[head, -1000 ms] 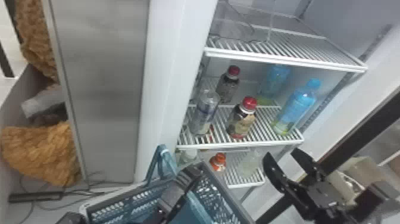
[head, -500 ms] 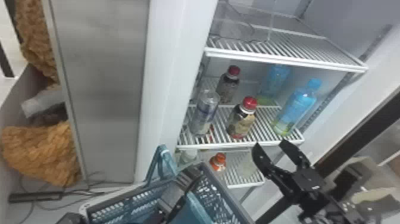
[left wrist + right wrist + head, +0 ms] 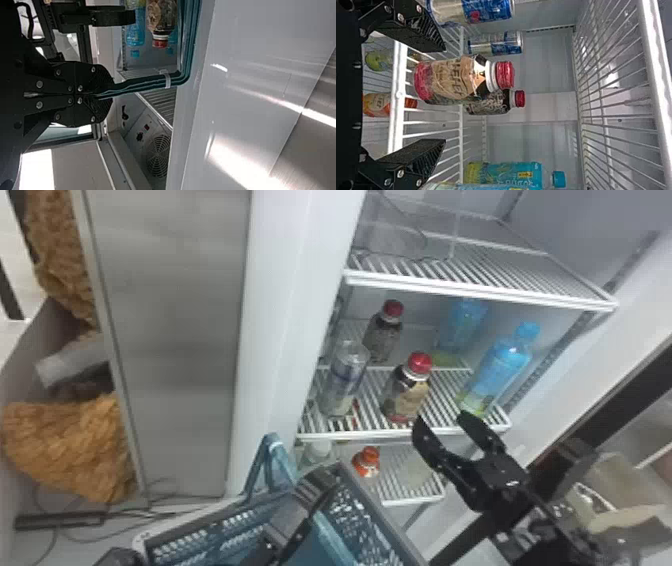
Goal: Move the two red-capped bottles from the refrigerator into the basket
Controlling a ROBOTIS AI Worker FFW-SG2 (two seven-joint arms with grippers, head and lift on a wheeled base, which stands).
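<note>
Your right claw [image 3: 441, 419], at the lower right of the head view, stands with its fingers spread and nothing between them, a gap presumably meant to take a bottle around its body. In the right wrist view the opening faces the nearer red-capped bottle [image 3: 449, 79], which stands upright near the front of the middle shelf [image 3: 360, 436], right of centre in the head view. Just behind it and toward the refrigerator's inner side, the farther red-capped bottle [image 3: 384, 335] also stands upright. The front one looks the likelier first pick, since it partly blocks your way to its twin. A blue-and-silver can [image 3: 344, 380] flanks the pair on the left and a blue-capped bottle [image 3: 500, 365] on the right; you could knock either if you swing in wide. Below, on the next shelf down, an orange-capped bottle [image 3: 367, 462] is no part of your job. At the bottom centre, the basket [image 3: 383, 512] hangs by its handle [image 3: 174, 80], pinched in your left claw [image 3: 107, 94], apparently held close to the shelves to keep your carry short. Both bottles have yet to go in.
</note>
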